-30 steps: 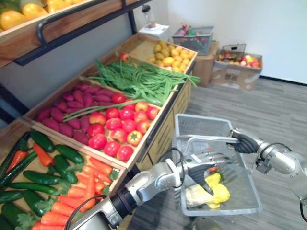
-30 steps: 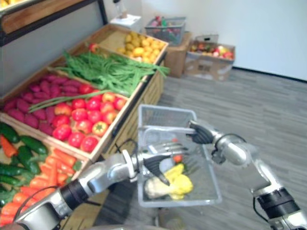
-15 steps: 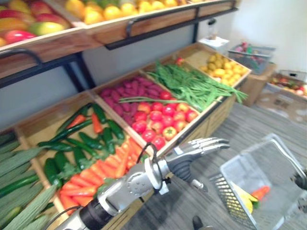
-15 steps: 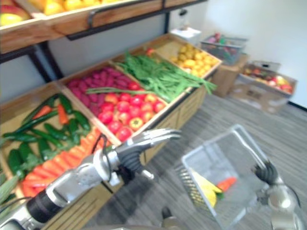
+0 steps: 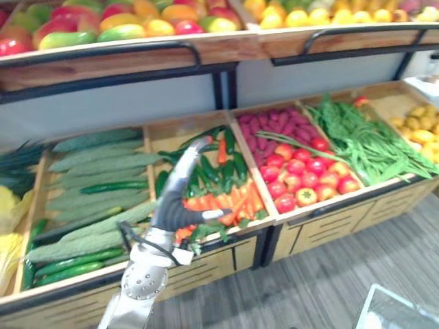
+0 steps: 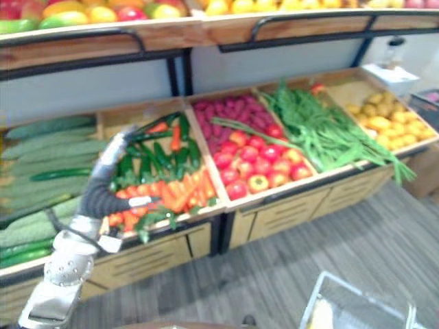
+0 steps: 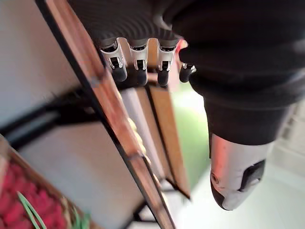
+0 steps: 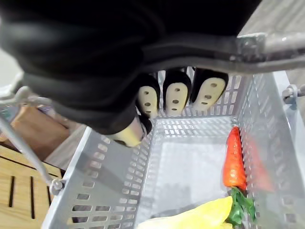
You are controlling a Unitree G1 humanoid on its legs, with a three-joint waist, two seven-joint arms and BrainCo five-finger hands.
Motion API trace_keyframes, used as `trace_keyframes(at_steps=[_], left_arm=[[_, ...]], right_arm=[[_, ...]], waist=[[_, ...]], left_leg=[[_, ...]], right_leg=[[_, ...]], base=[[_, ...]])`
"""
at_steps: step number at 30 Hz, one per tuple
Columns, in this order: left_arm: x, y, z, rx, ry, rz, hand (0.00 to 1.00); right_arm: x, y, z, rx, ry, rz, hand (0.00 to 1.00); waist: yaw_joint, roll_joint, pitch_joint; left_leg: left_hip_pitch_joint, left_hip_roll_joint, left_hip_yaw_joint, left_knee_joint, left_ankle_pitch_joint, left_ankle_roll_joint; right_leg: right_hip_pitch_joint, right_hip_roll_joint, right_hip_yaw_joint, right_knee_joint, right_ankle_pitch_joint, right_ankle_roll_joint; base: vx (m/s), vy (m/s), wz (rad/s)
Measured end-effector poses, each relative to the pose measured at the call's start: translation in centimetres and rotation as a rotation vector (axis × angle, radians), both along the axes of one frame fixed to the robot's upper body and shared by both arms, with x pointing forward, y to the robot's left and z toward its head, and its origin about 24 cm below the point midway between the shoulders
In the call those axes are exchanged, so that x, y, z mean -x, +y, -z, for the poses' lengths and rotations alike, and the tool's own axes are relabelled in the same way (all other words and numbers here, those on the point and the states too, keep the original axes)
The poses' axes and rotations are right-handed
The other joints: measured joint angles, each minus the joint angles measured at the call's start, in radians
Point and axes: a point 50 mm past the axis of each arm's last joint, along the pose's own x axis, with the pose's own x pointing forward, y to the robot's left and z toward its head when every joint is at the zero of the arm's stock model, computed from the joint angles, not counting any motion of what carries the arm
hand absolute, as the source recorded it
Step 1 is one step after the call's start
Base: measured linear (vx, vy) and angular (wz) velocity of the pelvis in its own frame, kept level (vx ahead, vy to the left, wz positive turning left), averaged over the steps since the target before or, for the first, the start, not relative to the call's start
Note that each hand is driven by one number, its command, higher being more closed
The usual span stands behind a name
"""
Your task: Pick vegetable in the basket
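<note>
While the grey perforated basket (image 5: pixel 405 312) is showing a corner at the lower right of the left eye view, the left hand (image 5: pixel 180 200) is hovering over the wooden compartment (image 5: pixel 171 129) of orange carrots (image 5: pixel 230 199) and dark green cucumbers (image 5: pixel 206 168), its fingers stretched straight and holding nothing; the round red tomatoes (image 5: pixel 302 175) and long green beans (image 5: pixel 363 140) are lying in compartments further to the robot's right; in the right eye view the same hand is standing above the near part of the carrots, apart from them as far as I can tell, with the thumb spread aside; in the left wrist view its fingers (image 7: pixel 138 67) are hanging in a relaxed row with nothing between them and the thumb; in the right wrist view the right hand (image 8: pixel 109 67) is curling round the basket's grey metal handle (image 8: pixel 267 45) and gripping it, and inside the basket a single orange carrot with a green top (image 8: pixel 233 160) is lying beside a yellow vegetable (image 8: pixel 200 219); judging from this, two items are already sitting in the basket and another pick is only beginning, so the reach down, the grasp and the carry to the basket are all left to do.
</note>
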Motion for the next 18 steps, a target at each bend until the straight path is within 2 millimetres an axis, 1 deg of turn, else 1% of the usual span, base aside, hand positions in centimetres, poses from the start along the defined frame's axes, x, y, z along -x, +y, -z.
trace_keyframes(at_steps=[1, 2, 4, 5, 6, 7, 8, 10, 12, 13, 16, 17, 18], left_arm=[[0.0, 1.2, 1.1, 0.027, 0.039, -0.104, 0.0], [0.0, 1.8, 1.7, 0.041, 0.065, -0.152, 0.0], [0.5, 4.2, 4.0, 0.1, 0.158, -0.337, 0.0], [1.4, 6.6, 6.6, 0.125, 0.262, -0.519, 0.0], [1.8, 7.7, 7.6, 0.114, 0.303, -0.594, 0.0], [2.3, 8.8, 9.0, 0.095, 0.358, -0.679, 0.0], [2.5, 9.2, 9.7, 0.085, 0.387, -0.716, 0.0], [3.4, 10.3, 11.6, 0.067, 0.472, -0.803, 0.0], [5.1, 11.6, 14.4, 0.071, 0.607, -0.906, 0.0], [5.6, 11.8, 15.0, 0.082, 0.637, -0.94, 0.0], [8.6, 12.8, 18.4, 0.137, 0.801, -1.083, 0.0], [9.2, 12.9, 18.9, 0.147, 0.829, -1.108, 0.0], [10.3, 13.2, 20.1, 0.158, 0.888, -1.154, 0.0]], right_arm=[[0.4, 1.0, 0.6, -0.029, 0.003, 0.036, 1.0], [0.6, 1.4, 0.9, -0.042, 0.008, 0.045, 1.0], [0.8, 2.9, 1.7, -0.078, 0.009, 0.066, 1.0], [0.9, 3.0, 1.7, -0.063, 0.005, 0.098, 1.0], [0.7, 3.3, 1.9, -0.062, -0.001, 0.103, 1.0], [0.6, 3.7, 2.0, -0.065, -0.007, 0.109, 1.0], [0.5, 4.0, 2.2, -0.071, -0.015, 0.117, 1.0], [0.2, 4.8, 2.5, -0.081, -0.025, 0.12, 1.0], [-0.4, 5.1, 2.5, -0.061, -0.023, 0.092, 1.0], [-0.6, 5.1, 2.5, -0.056, -0.028, 0.087, 1.0], [-1.0, 5.4, 2.4, -0.037, -0.034, 0.062, 1.0], [-1.0, 5.4, 2.4, -0.034, -0.033, 0.062, 1.0], [-1.0, 5.6, 2.4, -0.029, -0.03, 0.061, 1.0]], waist=[[0.0, -0.005, 0.0], [0.0, -0.007, 0.0], [-0.002, -0.015, 0.0], [-0.002, -0.022, 0.001], [-0.001, -0.018, -0.004], [-0.002, -0.029, -0.002], [-0.002, -0.024, -0.006], [-0.002, -0.03, -0.005], [-0.003, -0.029, -0.009], [-0.003, -0.027, -0.01], [-0.003, -0.025, -0.015], [-0.003, -0.023, -0.019], [-0.003, -0.022, -0.024]], left_leg=[[-0.003, -0.003, -0.019, 0.0, 0.004, 0.006], [-0.004, -0.004, -0.029, 0.0, 0.005, 0.007], [-0.022, -0.012, -0.063, 0.0, 0.005, 0.008], [-0.038, -0.015, -0.085, 0.0, 0.011, 0.014], [-0.037, -0.015, -0.09, 0.0, 0.011, 0.014], [-0.036, -0.014, -0.099, 0.0, 0.011, 0.014], [-0.034, -0.013, -0.103, 0.0, 0.011, 0.014], [-0.034, -0.012, -0.117, 0.0, 0.011, 0.015], [-0.033, -0.012, -0.116, 0.0, 0.008, 0.018], [-0.034, -0.012, -0.116, 0.0, 0.008, 0.018], [-0.03, -0.01, -0.115, 0.0, 0.004, 0.017], [-0.03, -0.01, -0.115, 0.0, 0.003, 0.017], [-0.027, -0.009, -0.114, 0.0, 0.001, 0.015]], right_leg=[[0.009, -0.002, -0.017, 0.001, 0.001, -0.002], [0.013, -0.003, -0.024, 0.001, 0.003, -0.005], [0.021, -0.007, -0.055, -0.004, -0.004, -0.001], [0.022, -0.009, -0.076, -0.007, -0.005, -0.002], [0.025, -0.008, -0.084, -0.005, -0.009, -0.009], [0.027, -0.008, -0.094, 0.004, -0.018, -0.018], [0.029, -0.008, -0.099, 0.005, -0.021, -0.023], [0.039, -0.007, -0.113, 0.003, -0.029, -0.031], [0.039, -0.007, -0.114, 0.003, -0.033, -0.036], [0.039, -0.007, -0.115, 0.003, -0.033, -0.037], [0.043, -0.005, -0.121, 0.001, -0.036, -0.042], [0.043, -0.004, -0.122, 0.0, -0.037, -0.043], [0.047, -0.004, -0.124, -0.002, -0.038, -0.043]], base=[[0.02, 0.015, 0.45], [0.04, 0.032, 0.44], [0.04, 0.046, 0.49], [0.04, 0.039, 0.43], [0.04, 0.022, 0.36], [0.02, 0.005, 0.18], [0.02, -0.003, 0.23], [0.02, 0.0, 0.17], [0.01, 0.003, 0.03], [0.0, 0.0, 0.0], [0.01, -0.002, 0.0], [0.04, -0.007, 0.01], [0.05, -0.008, 0.01]])
